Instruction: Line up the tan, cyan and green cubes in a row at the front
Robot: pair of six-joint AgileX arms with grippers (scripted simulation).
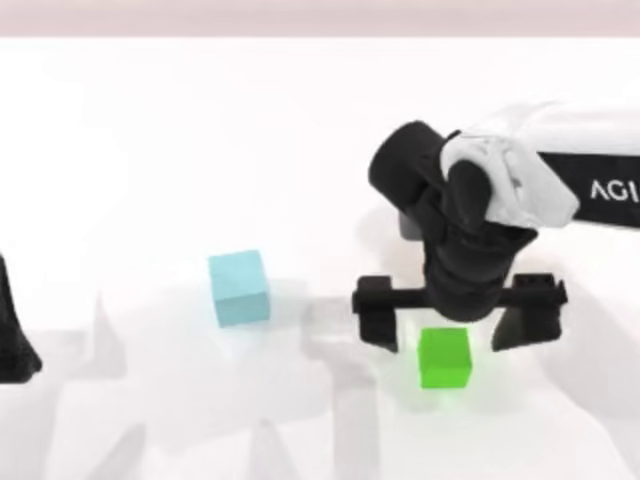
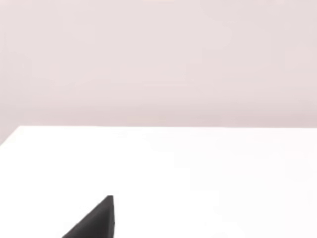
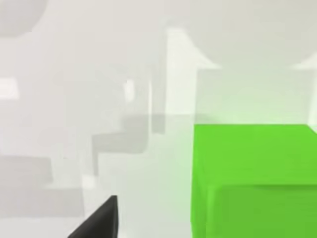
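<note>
Right gripper [image 1: 445,330]: in the lower right of the top view, hanging over the table; its two dark fingers are spread wide, one to the left and one to the right of the green cube; released, with nothing grasped; a clear gap shows between each finger and the cube's sides
Right arm [image 1: 560,170]: enters from the right edge of the top view, white casing with a black wrist, reaching toward the lower middle-right
Green cube [image 1: 444,357]: resting on the table in the lower right of the top view, just below the bar of the right gripper and between its fingers; in the right wrist view it fills the lower right of the frame [image 3: 252,178], seen close, with its top face and one side face showing
Cyan cube [image 1: 239,287]: resting on the table left of centre in the top view, a little higher in the frame than the green cube and well apart from it; no gripper is near it
Tan cube: not visible in any of the three views
Left gripper [image 1: 15,330]: only a dark sliver at the lower left edge of the top view, parked; cannot tell how its fingers stand; one dark fingertip [image 2: 96,220] shows at the bottom of the left wrist view, over bare table
Table [image 1: 150,150]: white and glossy, with faint grey reflections near the bottom of the top view
</note>
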